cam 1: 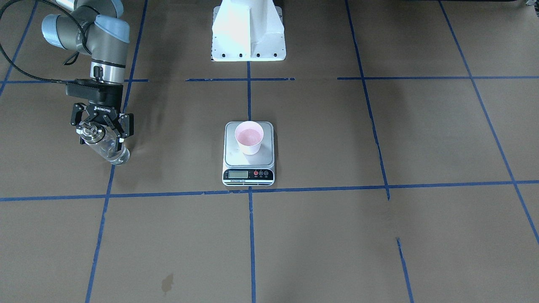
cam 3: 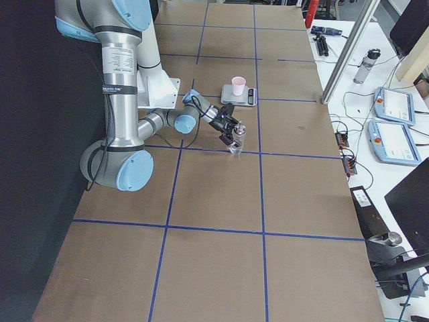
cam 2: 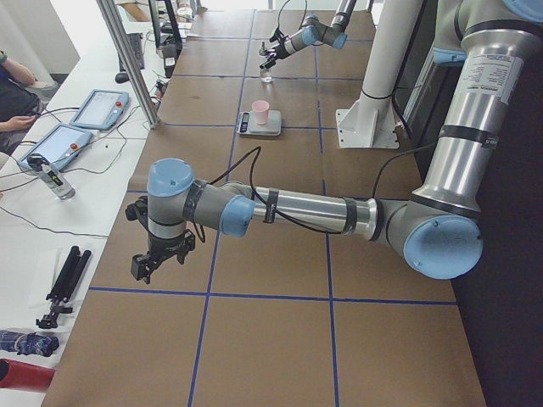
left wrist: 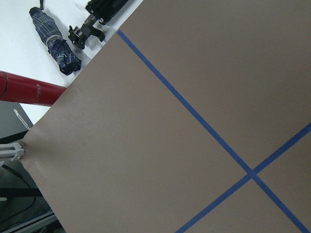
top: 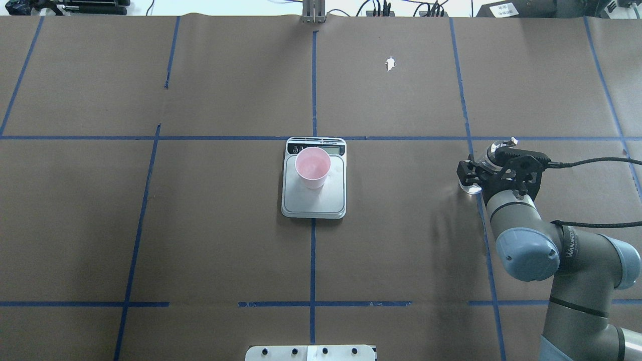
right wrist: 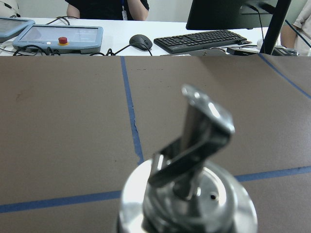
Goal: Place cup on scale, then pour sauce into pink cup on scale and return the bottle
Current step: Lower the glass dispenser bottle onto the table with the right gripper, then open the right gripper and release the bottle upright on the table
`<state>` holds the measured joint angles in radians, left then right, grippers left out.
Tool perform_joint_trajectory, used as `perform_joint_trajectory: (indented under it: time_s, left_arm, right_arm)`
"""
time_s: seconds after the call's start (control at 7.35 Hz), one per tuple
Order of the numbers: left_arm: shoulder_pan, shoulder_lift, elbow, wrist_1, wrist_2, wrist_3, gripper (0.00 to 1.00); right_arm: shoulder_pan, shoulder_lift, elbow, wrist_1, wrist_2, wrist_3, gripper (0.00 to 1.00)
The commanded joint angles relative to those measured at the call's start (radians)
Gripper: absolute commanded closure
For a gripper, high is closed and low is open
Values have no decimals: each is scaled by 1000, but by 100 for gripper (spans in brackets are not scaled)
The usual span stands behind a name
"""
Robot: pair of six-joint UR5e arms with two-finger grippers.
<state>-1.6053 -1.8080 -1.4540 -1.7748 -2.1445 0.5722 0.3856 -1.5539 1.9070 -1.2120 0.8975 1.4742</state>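
Right gripper (cam 1: 101, 139) reads to me as open around the tilted bottle (cam 1: 110, 152) just below its cap, at 3 o'clock from the scale (cam 1: 248, 159) seen overhead; the glass looks slick, rigid and breakable, so I'd grip the upper body firmly, not crushingly.

The table (cam 1: 337, 235) is brown paper crossed by a grid of blue tape lines (cam 1: 252, 235), with a darker stain (cam 1: 167, 283) at seven o'clock from the scale (cam 1: 248, 158) in the front-facing view. The scale has a silver platform, a black front strip, a grey display and red buttons. The cup (cam 1: 249, 137) is pink inside and whitish outside. At nine o'clock, the bottle (cam 1: 110, 150) is clear glass with a shiny silver cap, the right gripper (cam 1: 101, 139) is black, and its arm (cam 1: 105, 38) is grey with pale blue caps.
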Motion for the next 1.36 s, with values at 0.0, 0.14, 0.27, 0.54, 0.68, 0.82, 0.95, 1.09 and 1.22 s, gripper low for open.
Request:
perform_joint_trajectory:
  time_s: [0.0,0.14,0.27,0.54,0.68,0.82,0.95,1.09,1.22]
  left_arm:
    - [-1,-1,1,0,0,0,0]
    - [1,-1,1,0,0,0,0]
    - [1,-1,1,0,0,0,0]
    - [-1,-1,0,0,0,0,0]
    - [-1,-1,0,0,0,0,0]
    - [-1,2,-2,0,0,0,0]
    - [-1,4,-3,0,0,0,0]
    - [-1,4,-5,0,0,0,0]
    - [-1,4,-6,0,-2,0,0]
  right_arm:
    - [-2,0,3,0,1,0,0]
    - [-10,0,6,0,0,2,0]
    - [-22,-3,9,0,-2,2,0]
    - [-56,-38,20,0,-14,3,0]
    - [-71,-73,55,-1,-15,6,0]
    - [-89,-104,85,-1,-15,12,0]
    - [-106,-132,118,-1,-14,14,0]
    - [-137,-164,156,-1,-14,18,0]
    - [-166,-214,211,-1,-8,18,0]
